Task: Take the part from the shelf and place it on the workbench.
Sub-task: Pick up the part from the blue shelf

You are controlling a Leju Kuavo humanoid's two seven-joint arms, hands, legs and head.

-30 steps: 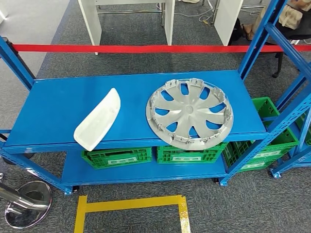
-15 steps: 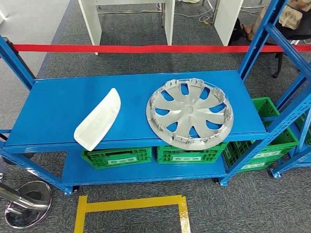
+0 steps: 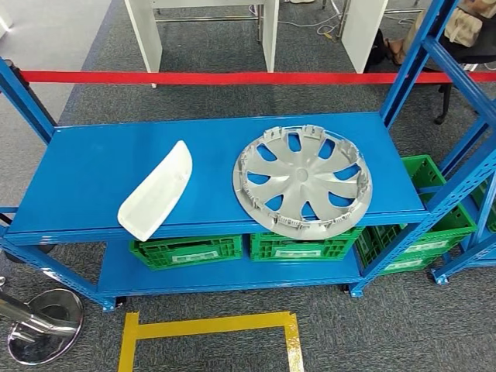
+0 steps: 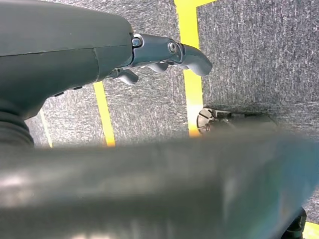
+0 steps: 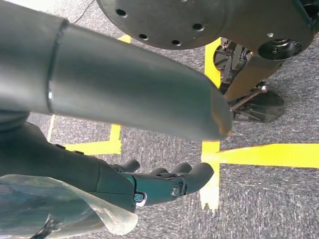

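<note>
Where shelf [image 3: 87,178] ends, green crates [image 3: 186,251] beneath white part [image 3: 156,191].

Grey carpet floor [image 3: 374,325] with yellow tape [image 3: 208,325]; behind a red barrier ribbon [image 3: 234,77] stand white table legs [image 3: 143,35].

left hand [image 4: 165,52]: dark grey fingers, round screw at a knuckle, smooth grey cover | right hand [image 5: 165,181]: dark fingers, screw heads, clear plastic film
</note>
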